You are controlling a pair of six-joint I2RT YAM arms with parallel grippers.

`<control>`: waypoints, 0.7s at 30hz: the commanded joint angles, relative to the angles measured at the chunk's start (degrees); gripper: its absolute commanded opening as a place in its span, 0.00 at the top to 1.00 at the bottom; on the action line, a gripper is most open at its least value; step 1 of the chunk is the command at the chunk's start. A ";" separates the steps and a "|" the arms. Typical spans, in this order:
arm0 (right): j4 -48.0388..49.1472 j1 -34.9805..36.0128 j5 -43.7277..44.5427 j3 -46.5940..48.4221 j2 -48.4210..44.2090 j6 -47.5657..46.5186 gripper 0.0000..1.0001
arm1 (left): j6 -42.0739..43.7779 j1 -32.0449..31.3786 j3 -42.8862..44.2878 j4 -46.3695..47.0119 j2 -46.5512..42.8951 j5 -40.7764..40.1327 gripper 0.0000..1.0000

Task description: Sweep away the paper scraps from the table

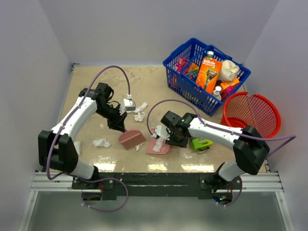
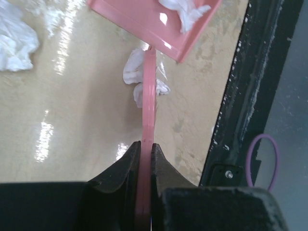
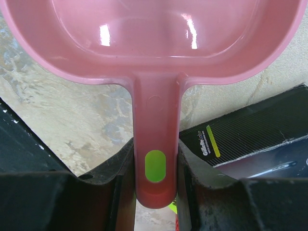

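Note:
My left gripper [image 1: 120, 127] is shut on a flat pink sweeper [image 1: 132, 138], seen edge-on in the left wrist view [image 2: 148, 96] between my fingertips [image 2: 146, 144]. My right gripper [image 1: 170, 137] is shut on the handle [image 3: 154, 159] of the pink dustpan [image 1: 159, 147], just right of the sweeper. One paper scrap [image 1: 158, 143] lies in the pan, and it also shows in the left wrist view [image 2: 185, 12]. Another scrap [image 2: 131, 72] lies under the sweeper's edge. More scraps lie on the table [image 1: 86, 86] at the left [image 1: 101, 142] and behind the sweeper [image 1: 139, 112].
A blue basket [image 1: 192, 102] full of packaged goods stands at the back right. A red mesh basket [image 1: 250, 137] stands right of it. A green and black Gillette box [image 1: 201, 143] lies beside my right gripper, and it also shows in the right wrist view [image 3: 245, 139]. The black front rail [image 2: 240, 96] is close.

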 commanded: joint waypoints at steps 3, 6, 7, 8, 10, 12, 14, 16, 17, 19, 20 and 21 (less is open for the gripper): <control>0.73 0.19 0.02 2.47 1.92 -0.83 1.00 | -5.17 -0.08 5.86 10.69 3.75 4.84 1.00; 0.73 0.28 -0.24 4.13 3.33 -0.30 1.00 | -4.39 -0.08 9.99 7.02 6.30 6.69 1.00; 0.64 0.19 -0.33 4.32 3.50 -0.13 1.00 | -3.60 -0.08 10.79 5.43 6.65 7.21 1.00; 0.64 0.28 -0.24 4.41 3.51 -0.04 1.00 | -2.28 -0.08 11.40 2.46 6.57 7.39 1.00; 0.64 0.10 0.11 3.97 3.16 0.66 1.00 | -0.96 0.01 10.88 -0.11 4.82 7.31 1.00; 0.38 -0.68 0.29 3.27 2.63 1.80 1.00 | -1.12 0.27 9.65 -1.79 2.02 7.22 1.00; 0.12 -1.30 0.02 2.83 2.37 2.25 1.00 | -4.96 1.23 9.04 -0.31 -0.02 6.70 1.00; -0.41 -1.83 0.46 2.48 2.19 2.51 1.00 | -14.17 1.41 8.42 5.64 -2.74 -0.63 1.00; -0.59 -1.83 0.64 2.47 2.19 2.51 1.00 | -19.36 2.20 8.86 9.25 -3.36 -2.00 1.00; -1.11 -1.92 0.73 2.74 2.27 2.51 1.00 | -23.52 2.47 9.04 14.43 -4.68 -9.07 1.00; -1.20 -1.92 0.73 3.00 2.36 2.60 1.00 | -26.50 2.47 8.95 15.86 -5.03 -11.39 1.00; -1.38 -1.92 0.55 3.26 2.54 2.77 1.00 | -26.88 2.38 9.03 16.66 -4.95 -13.24 1.00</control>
